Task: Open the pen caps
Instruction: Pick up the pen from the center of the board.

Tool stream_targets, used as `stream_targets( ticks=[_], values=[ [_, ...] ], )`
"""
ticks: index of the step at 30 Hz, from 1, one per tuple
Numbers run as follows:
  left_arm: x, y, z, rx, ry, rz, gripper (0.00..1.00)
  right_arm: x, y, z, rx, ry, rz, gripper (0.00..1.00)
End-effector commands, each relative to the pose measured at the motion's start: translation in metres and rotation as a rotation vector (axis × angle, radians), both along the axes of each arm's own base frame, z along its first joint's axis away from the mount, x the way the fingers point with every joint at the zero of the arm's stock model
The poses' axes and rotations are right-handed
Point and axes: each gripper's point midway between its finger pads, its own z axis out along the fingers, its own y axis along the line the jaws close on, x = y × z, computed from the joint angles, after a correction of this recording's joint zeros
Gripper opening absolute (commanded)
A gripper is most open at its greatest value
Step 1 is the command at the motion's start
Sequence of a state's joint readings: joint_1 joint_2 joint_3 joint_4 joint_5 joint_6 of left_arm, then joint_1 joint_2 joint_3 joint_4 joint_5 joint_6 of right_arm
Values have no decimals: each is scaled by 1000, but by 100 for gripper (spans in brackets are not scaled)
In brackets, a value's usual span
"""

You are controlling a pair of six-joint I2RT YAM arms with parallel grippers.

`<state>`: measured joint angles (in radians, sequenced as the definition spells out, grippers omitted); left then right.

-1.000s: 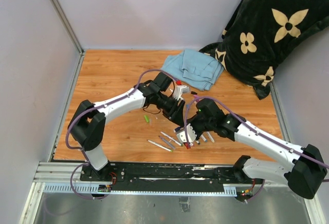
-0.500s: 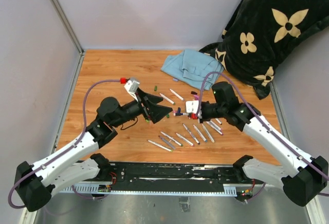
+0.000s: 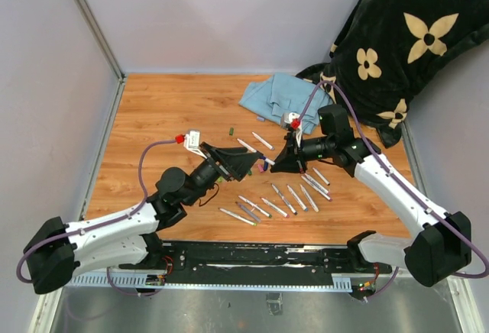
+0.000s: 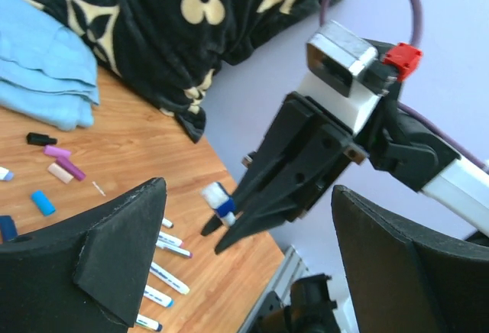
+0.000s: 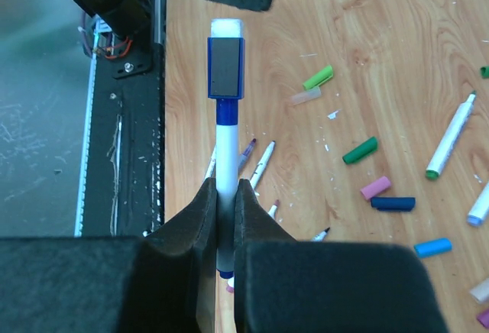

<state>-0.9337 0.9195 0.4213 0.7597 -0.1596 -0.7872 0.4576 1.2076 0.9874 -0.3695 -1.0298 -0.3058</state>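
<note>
My right gripper is shut on a white-barrelled marker, held above the table with its blue pen cap on the free end. That cap points at the gap between my left gripper's fingers, which stand wide apart with nothing between them. In the top view the left gripper faces the right gripper at mid-table, and the capped end sits between them. Loose pen caps lie on the wood: green, pink, dark blue, black, purple.
Several uncapped markers lie in a row on the wooden table under the right arm. A blue cloth lies at the back, with a black flowered blanket at the back right. Walls close in the left and far sides.
The left arm rose over the middle of the table and its jaws opened wide. The right arm lifted the marker off the row and turned it toward the left gripper.
</note>
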Motion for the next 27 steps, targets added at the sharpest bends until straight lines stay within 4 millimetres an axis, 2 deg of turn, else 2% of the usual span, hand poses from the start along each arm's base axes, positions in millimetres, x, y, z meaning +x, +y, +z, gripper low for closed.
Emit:
stream_targets(
  ticks=[1,5,10,13,15,17,27],
  values=[
    [22,3,16,-71,0,136,90,-3,3,12,63,65,-15,1],
    [29,-7,7,-55,37,157,81,-2,3,8,64,76,-25,1],
    [32,-16,1,-52,64,142,60,6,2,1,42,75,-70,1],
    [32,-20,-5,-57,90,131,53,11,0,-2,27,65,-106,1],
    [33,-22,-8,-60,105,123,52,13,0,-3,25,55,-118,1],
    [33,-24,-11,-61,118,119,46,15,-1,-3,24,47,-128,1],
    [34,-33,-16,-69,143,93,41,14,0,-3,17,13,-126,1]
  ],
)
